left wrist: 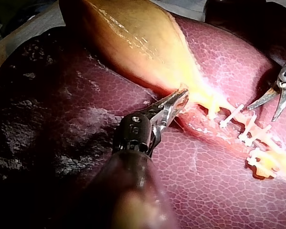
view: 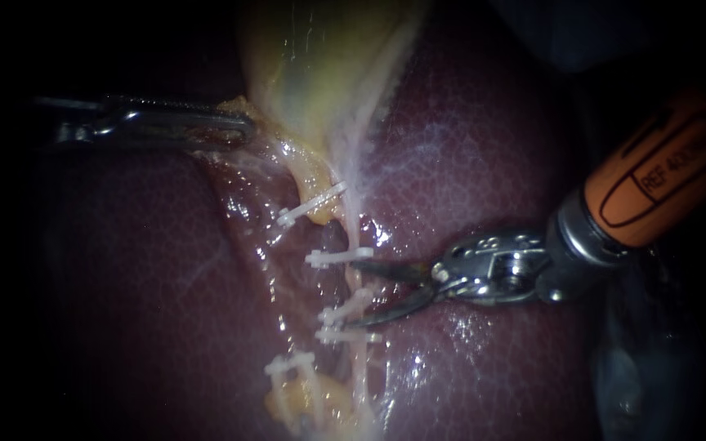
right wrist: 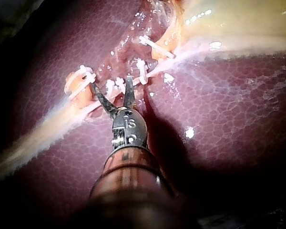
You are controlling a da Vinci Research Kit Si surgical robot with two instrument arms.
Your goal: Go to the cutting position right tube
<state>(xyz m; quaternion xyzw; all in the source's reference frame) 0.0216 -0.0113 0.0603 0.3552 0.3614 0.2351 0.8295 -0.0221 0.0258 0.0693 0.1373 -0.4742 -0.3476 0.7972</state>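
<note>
1. The right instrument (view: 351, 294) ends in two dark, curved, pointed blades. They stand wide open, with nothing held.
2. The right tube (view: 359, 286), a thin pale wet strand, runs far to near right at the blade tips, in the gap between them. Whether it touches either blade I cannot tell.
3. One blade tip lies by a white clip (view: 328, 258) on the far side, and the other by a pair of clips (view: 343, 333) on the near side.
4. Only the right wrist view shows white clips between the spread blades from behind.
5. To the far left, the left instrument (view: 243, 126) has slim metal jaws closed on the yellow edge of the gallbladder (view: 320, 73). The left wrist view shows this grip most plainly.
6. All around lies the liver (view: 467, 147), dark red, glossy and finely mottled.
</note>
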